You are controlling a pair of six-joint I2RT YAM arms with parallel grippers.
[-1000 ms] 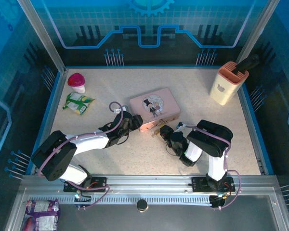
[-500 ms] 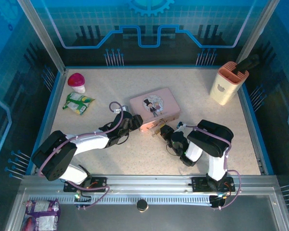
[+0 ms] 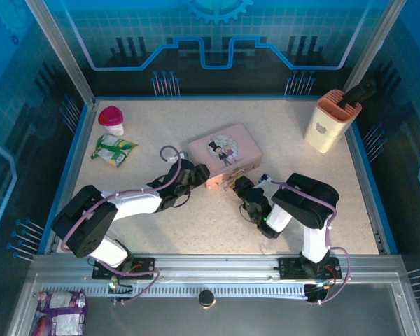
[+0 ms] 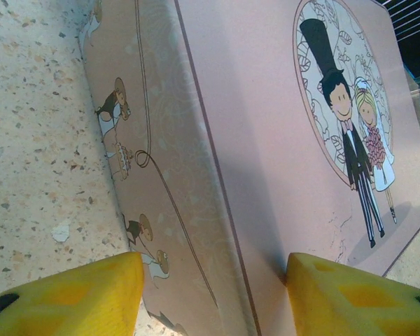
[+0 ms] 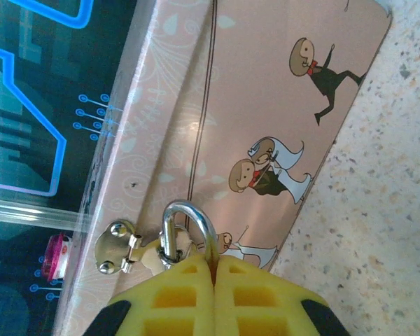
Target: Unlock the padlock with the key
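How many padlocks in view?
1: the padlock hangs at the clasp of the tin, just above the shut right hand; body hidden behind its fingers.

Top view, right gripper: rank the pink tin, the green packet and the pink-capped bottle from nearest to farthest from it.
1. The pink tin, mid-table, just beyond the right gripper.
2. The green packet, far across on the left side.
3. The pink-capped bottle, back left corner, behind the packet.
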